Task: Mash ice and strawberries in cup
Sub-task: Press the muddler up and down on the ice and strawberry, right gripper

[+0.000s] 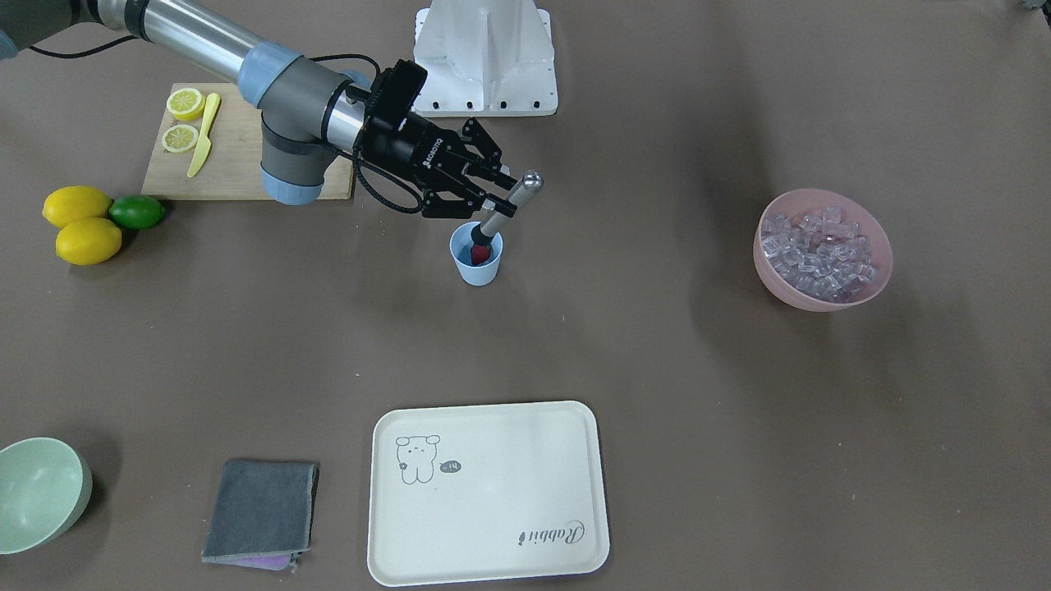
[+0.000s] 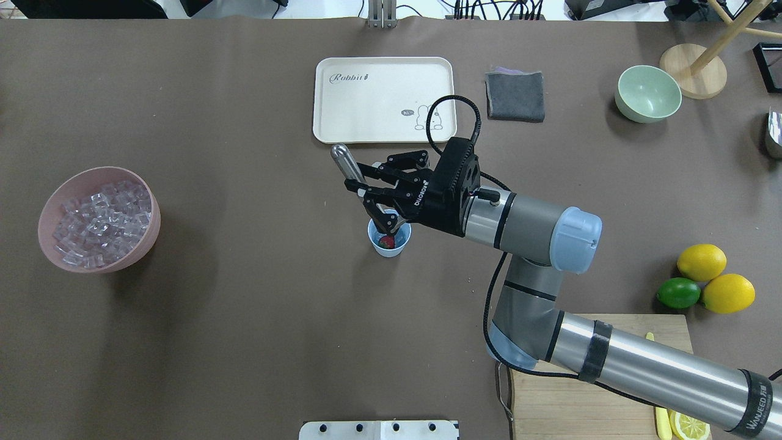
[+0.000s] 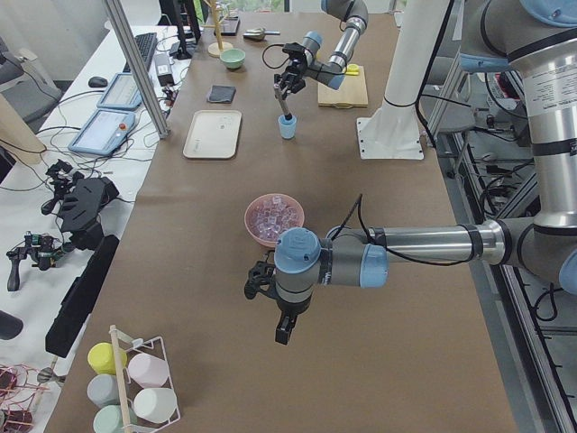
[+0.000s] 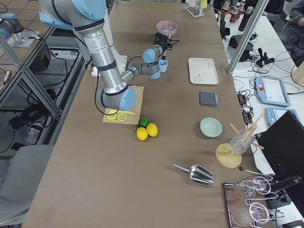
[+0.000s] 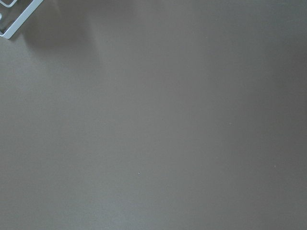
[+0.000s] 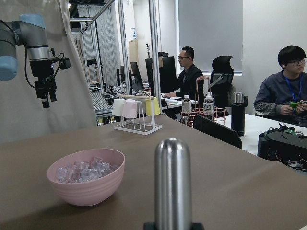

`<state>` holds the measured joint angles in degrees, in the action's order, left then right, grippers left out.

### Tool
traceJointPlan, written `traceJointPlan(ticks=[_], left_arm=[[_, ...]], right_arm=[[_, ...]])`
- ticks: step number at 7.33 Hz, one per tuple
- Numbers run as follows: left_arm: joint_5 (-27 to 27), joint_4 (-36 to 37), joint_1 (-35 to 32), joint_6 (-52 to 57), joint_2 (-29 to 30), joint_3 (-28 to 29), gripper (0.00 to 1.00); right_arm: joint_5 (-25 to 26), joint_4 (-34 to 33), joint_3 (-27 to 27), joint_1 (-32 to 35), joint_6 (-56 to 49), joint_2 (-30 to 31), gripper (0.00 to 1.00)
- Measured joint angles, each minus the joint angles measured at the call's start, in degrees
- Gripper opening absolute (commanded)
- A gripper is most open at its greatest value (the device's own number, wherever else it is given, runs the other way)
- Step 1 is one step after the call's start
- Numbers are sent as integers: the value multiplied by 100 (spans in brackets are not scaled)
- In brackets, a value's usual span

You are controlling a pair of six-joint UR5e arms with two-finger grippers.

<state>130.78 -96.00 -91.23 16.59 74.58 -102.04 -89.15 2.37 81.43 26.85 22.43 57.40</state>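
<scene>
A tabletop seen from across the table. Left of centre in the front-facing view stood the small light blue cup point(image 1: 476, 259), upright on the brown table point(image 1: 657, 369). The right gripper point(image 1: 496, 208) reached in from the upper left, its fingers pinched on the handle of a metal masher point(image 1: 520, 192). The masher leaned toward the upper right, with its dark lower end down inside the cup. A red strawberry point(image 2: 385, 243) lay in the bottom of the cup, with the masher's end on or just above it. The ice point(image 1: 817, 246) that showed was heaped in a pink bowl point(image 1: 809, 300) far off at the right of the frame. Whether any cubes were in the cup could not be told. The left gripper point(image 3: 283, 330) hung over bare table low in the left-side view, well apart from the cup, and it was spread wide open. The mashing step seemed to be in hand. The next move likely called for pressing straight down inside the cup, gently, since nothing steadied the light cup and a slanted push could tip it.
</scene>
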Motion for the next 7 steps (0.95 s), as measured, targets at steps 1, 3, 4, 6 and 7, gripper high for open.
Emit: traceJointPlan(ticks=[1, 3, 4, 6, 7], left_arm=[[0, -4, 0, 1, 0, -1, 98], [0, -5, 0, 2, 3, -8, 98], [0, -1, 0, 2, 4, -8, 98], [0, 1, 0, 2, 4, -9, 98], [0, 2, 0, 2, 4, -9, 98]], right_arm=[[2, 7, -76, -8, 21, 1, 0], [41, 177, -340, -100, 27, 3, 0], [52, 345, -523, -123, 26, -5, 0], [55, 457, -672, -149, 21, -12, 0], [60, 466, -681, -154, 28, -30, 0]])
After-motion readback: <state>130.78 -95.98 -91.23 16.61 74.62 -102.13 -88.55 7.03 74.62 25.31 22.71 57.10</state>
